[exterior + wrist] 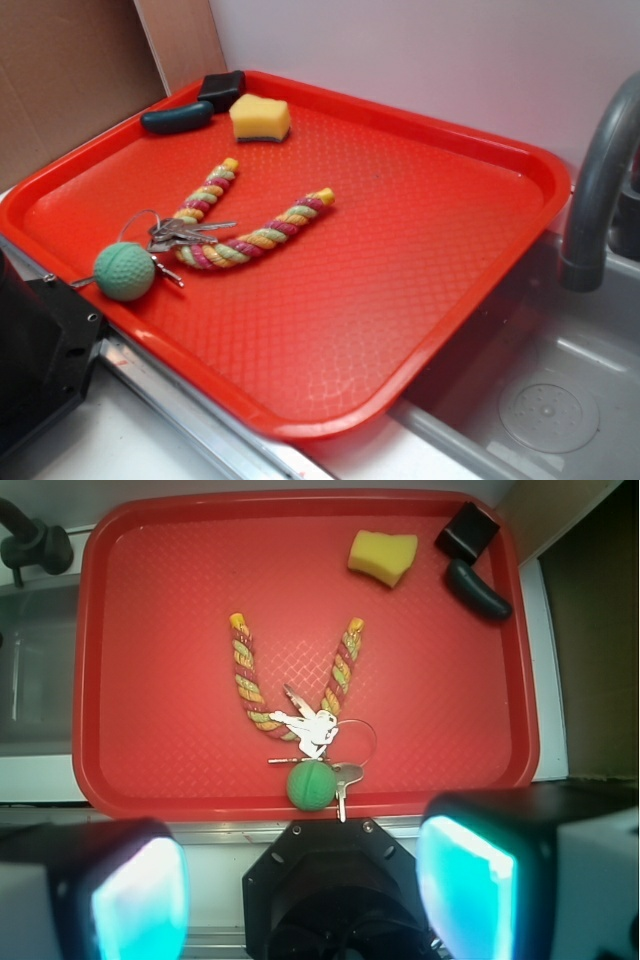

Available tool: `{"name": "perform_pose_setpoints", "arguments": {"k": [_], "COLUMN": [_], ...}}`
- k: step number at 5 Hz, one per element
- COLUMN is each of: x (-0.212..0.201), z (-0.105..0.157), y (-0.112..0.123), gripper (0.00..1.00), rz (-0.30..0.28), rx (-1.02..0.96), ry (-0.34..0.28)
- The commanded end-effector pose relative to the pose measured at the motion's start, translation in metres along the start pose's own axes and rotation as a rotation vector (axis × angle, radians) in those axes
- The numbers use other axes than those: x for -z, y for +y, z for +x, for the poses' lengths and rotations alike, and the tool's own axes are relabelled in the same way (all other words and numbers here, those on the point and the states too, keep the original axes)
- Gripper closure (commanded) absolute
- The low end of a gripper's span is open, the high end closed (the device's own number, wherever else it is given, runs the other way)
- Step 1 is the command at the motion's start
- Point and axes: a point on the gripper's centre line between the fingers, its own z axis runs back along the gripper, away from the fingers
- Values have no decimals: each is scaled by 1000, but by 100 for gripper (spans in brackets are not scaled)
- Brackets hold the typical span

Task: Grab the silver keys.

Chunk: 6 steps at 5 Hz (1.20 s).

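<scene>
- On the red tray (480, 300), near its front-left rim in the exterior view, the silver keys (178, 235) lie flat as a small fanned bunch on a thin wire ring.
- Key position: the bunch overlaps the bend of the twisted rope (250, 240) and lies just beside the green dimpled ball (125, 271), which sits between the keys and the tray rim.
- Wrist view: the silver keys (312, 730) show as a bright glare patch at the bottom of the U-shaped twisted rope (245, 685); one key extends past the green dimpled ball (311, 785) toward the near rim of the red tray (150, 600).
- Gripper (300, 895): both fingers appear at the lower corners of the wrist view, spread wide apart, grasping nothing. The pads (465, 890) glow cyan and are out of focus. The gripper is raised well above the tray and touches no object.
- Far corner of the tray: a yellow sponge (260, 118), a black block (221, 89) and a dark oblong object (177, 119) lie near one another, well apart from the keys.
- Beside the tray: a grey faucet (598, 180) stands over a plastic sink (540, 400).
</scene>
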Motion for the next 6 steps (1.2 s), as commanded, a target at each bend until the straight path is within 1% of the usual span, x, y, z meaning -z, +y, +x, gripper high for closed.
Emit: {"name": "perform_pose_setpoints", "arguments": {"k": [1,2,3,4,5,6], "x": [0,28,61,94,131,153], "z": [0,15,22,26,29,32], "y": [0,20,32,47,56,51], "gripper": [0,0,0,0,0,0], "rz": [0,29,47,55,-6,-28], "rx": [0,25,16,69,138,87], "ry": [0,-5,6,-5,-31,-47]}}
